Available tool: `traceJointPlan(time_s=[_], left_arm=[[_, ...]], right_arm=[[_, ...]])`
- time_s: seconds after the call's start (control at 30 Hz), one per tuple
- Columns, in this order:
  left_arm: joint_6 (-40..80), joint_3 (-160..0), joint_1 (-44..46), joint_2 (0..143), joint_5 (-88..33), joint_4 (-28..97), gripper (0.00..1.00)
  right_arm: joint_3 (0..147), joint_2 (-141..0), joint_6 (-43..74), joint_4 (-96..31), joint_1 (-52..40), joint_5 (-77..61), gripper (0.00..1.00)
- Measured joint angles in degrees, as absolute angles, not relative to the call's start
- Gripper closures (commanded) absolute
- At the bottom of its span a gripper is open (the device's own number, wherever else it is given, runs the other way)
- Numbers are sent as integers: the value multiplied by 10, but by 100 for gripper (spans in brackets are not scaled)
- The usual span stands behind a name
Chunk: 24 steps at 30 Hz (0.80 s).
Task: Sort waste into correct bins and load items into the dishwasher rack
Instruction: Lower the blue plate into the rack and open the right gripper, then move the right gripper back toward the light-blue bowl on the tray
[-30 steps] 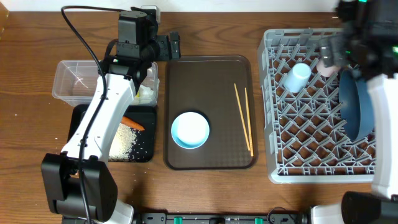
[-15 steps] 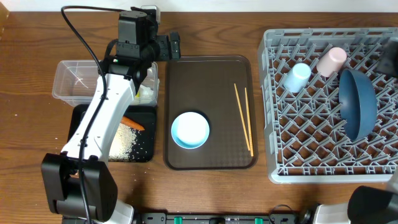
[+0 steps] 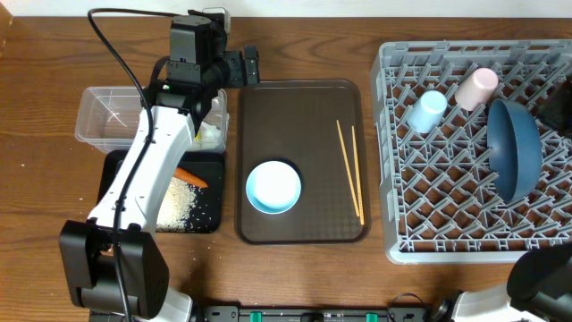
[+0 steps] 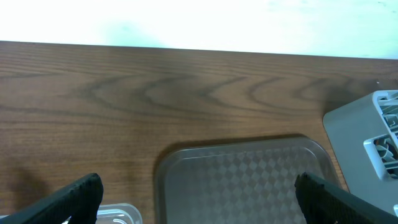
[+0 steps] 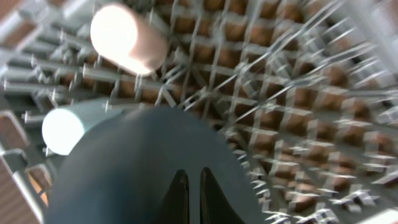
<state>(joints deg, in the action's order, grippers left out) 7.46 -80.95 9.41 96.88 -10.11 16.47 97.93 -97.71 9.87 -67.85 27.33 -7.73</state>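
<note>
While the left end effector (image 4: 198, 186) is hanging spread wide over the brown serving tray's (image 4: 249, 180) twelve o'clock edge, the right end effector (image 5: 193, 196) is hovering clenched and empty above the dark blue plate (image 3: 514, 148) standing on edge in the dishwasher rack (image 3: 447, 241); the light blue cup (image 3: 427, 110) and pinkish-white cup (image 3: 476, 87) are sitting at the plate's ten o'clock.
</note>
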Motion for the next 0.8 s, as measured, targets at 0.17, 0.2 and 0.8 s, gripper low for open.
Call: traceJointPlan(time_s=[0.17, 0.2, 0.8], left_arm=[[75, -809, 94, 969, -101, 165, 1], [75, -809, 94, 969, -101, 165, 1], [75, -809, 94, 969, -101, 164, 2]], right_arm=[[959, -993, 99, -681, 261, -140, 99], [959, -993, 99, -681, 256, -151, 99], [959, -993, 66, -665, 215, -217, 96]])
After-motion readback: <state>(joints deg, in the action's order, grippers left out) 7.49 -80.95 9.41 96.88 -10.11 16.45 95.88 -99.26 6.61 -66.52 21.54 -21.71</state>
